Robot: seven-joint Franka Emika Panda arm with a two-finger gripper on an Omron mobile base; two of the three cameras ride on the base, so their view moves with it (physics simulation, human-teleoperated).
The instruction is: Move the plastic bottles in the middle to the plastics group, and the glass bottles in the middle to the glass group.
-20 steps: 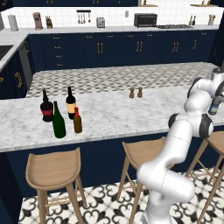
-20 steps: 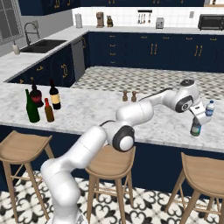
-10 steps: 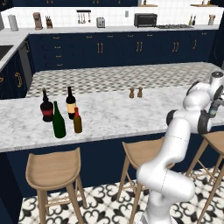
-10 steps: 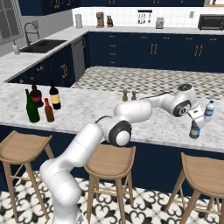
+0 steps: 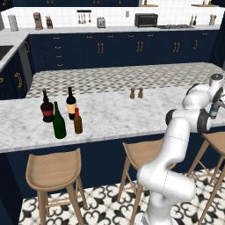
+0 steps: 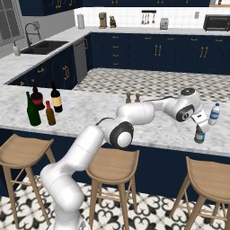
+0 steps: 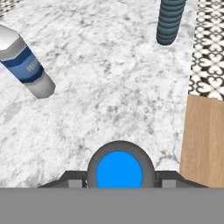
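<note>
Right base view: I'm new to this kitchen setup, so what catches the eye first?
The white arm stretches across the marble counter to its right end, its end effector over a bluish bottle beside a clear water bottle. At the left end stands a cluster of dark bottles.
</note>
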